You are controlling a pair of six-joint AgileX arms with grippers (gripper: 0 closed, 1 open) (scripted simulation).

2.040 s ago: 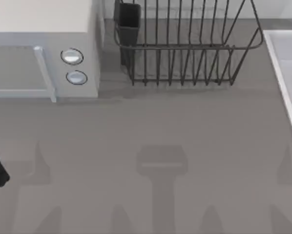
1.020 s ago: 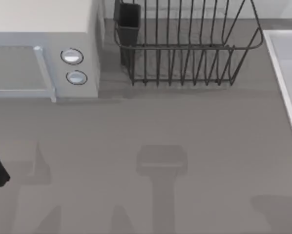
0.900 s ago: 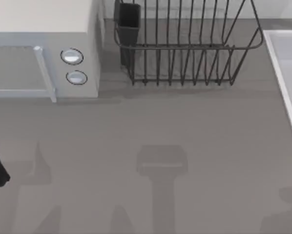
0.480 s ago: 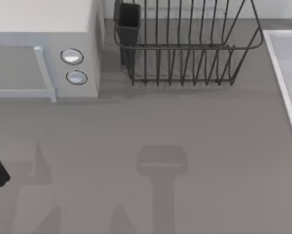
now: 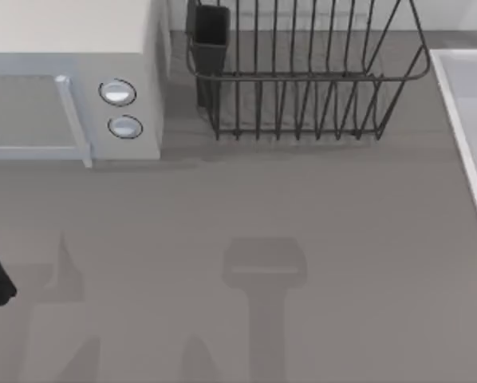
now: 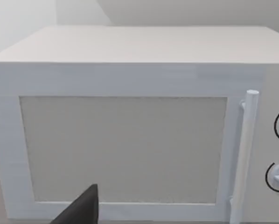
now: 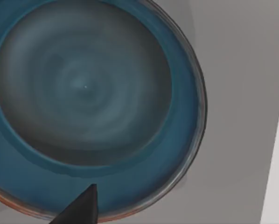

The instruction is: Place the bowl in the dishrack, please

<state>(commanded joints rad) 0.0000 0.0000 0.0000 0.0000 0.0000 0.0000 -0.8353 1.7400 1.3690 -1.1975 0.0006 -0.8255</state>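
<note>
A: Where was the bowl (image 7: 88, 93)?
B: Right under the right gripper (image 7: 79, 210), on the counter (image 5: 302, 207). Couldn't tell its grip. Dishrack (image 5: 302, 80) sat at 12 o'clock, microwave (image 5: 63, 80) at 10.

Lighting: even, diffuse, moderately bright; no glare is recorded. Soft-edged grey shadows are cast on the table (image 5: 318, 215), a T-shaped one at centre and pointed ones toward the near edge. A faint shadow is laid beneath the dishrack (image 5: 302, 80) and along the microwave (image 5: 71, 96) front. Bowl (image 7: 93, 102) interior is rendered with blurred, swirled shading. Edge distortion: none noted.
</note>
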